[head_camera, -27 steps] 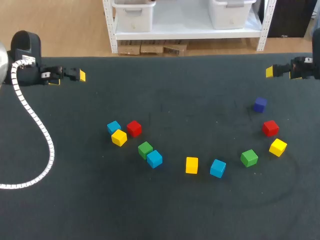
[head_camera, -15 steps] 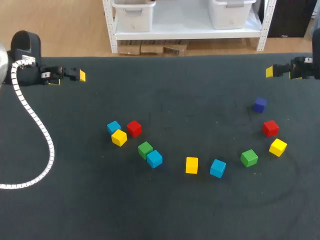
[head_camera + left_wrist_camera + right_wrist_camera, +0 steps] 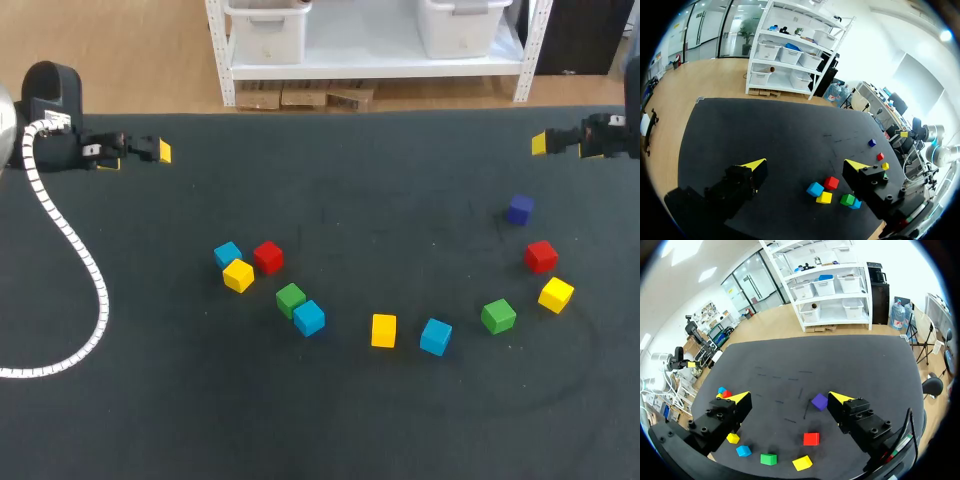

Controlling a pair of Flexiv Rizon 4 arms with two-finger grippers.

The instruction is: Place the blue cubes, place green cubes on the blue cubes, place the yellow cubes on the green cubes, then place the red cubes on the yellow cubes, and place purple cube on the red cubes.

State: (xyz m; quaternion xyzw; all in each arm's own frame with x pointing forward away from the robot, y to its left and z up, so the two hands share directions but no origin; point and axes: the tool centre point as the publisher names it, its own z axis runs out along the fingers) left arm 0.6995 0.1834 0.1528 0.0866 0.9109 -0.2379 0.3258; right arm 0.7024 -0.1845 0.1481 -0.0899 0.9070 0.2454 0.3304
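Nothing has moved: the left hand (image 3: 806, 165) and right hand (image 3: 790, 397) stay spread wide, holding nothing, at the far corners of the surface (image 3: 320, 430). The cubes (image 3: 384, 330) lie loose in a curve across its middle, from a blue cube (image 3: 228, 254) at left to the purple cube (image 3: 519, 210) at right, away from every edge.

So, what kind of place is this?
Probably a robot test bench: a dark matte table, small coloured cubes scattered on it, and the yellow-tipped left claw and right claw, open at its corners.

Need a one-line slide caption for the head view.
Eleven small coloured cubes lie scattered and unstacked on the black table; left gripper and right gripper sit open at its far corners.
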